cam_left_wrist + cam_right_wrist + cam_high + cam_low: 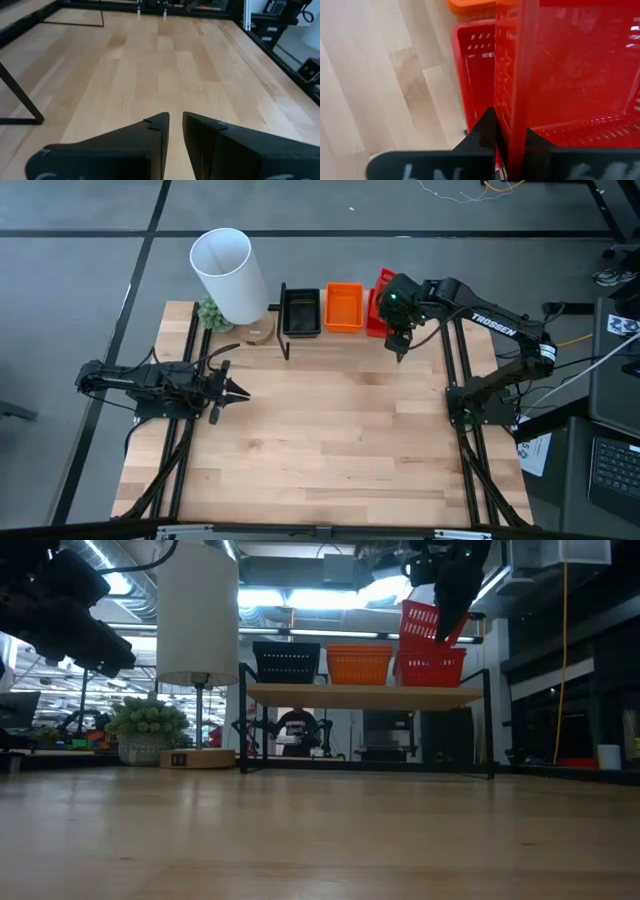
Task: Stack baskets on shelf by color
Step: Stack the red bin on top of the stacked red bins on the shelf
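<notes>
R gripper (509,137) clamped on tilted red basket (424,620) wall, above shelf's (365,695) red stack.

White cylinder lamp (228,273) and small green plant (211,313) on wooden tabletop (330,430).

A grey floor (80,270) crossed by dark seams surrounds the wooden table (330,440). Beyond it, bright ceiling lights (300,598) shine over a workshop, where a potted plant (147,730) sits beside a white lamp (197,615).

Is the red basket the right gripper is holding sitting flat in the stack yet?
No, the held red basket hangs tilted above the red stack, pinched by the right gripper.
</notes>
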Robot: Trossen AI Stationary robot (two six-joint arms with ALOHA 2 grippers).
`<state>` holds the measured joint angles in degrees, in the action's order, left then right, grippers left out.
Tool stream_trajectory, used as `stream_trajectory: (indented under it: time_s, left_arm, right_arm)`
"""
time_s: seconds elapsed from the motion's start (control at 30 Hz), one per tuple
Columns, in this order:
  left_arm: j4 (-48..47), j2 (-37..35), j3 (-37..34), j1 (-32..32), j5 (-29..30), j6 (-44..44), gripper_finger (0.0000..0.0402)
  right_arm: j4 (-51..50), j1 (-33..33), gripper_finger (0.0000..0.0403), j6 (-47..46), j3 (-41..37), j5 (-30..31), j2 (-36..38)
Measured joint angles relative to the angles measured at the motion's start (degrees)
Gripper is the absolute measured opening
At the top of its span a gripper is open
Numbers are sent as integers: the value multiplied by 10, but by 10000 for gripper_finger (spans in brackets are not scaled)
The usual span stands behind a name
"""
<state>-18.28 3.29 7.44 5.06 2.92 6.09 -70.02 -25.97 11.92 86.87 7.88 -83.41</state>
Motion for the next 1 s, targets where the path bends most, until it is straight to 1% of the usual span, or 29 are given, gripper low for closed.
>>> stream_trajectory:
  time_s: [0.2, 0.47, 0.53, 0.6, 0.8, 0.93, 1.0]
  left_arm:
    - [-7, 0, 0, 0, 0, 0, 47]
    - [-7, 0, 0, 0, 0, 7, 47]
    - [-9, 0, 0, 0, 0, 13, 47]
    - [-13, 0, 0, 0, 0, 15, 47]
    - [-19, 0, 0, 0, 0, 26, 47]
    - [-19, 0, 0, 0, 0, 28, 47]
    - [-19, 0, 0, 0, 0, 28, 47]
  right_arm:
    - [-17, -2, 0, 3, 0, -20, -2]
    - [-27, -5, 7, 7, 0, -19, -4]
    - [-27, -5, 17, 8, 0, -19, -4]
    - [-27, -6, 31, 11, 0, -5, -4]
    - [-22, -6, 79, 21, 0, 12, -4]
    - [-22, -6, 104, 17, 0, 12, -4]
    - [-23, -6, 113, 7, 0, 0, -4]
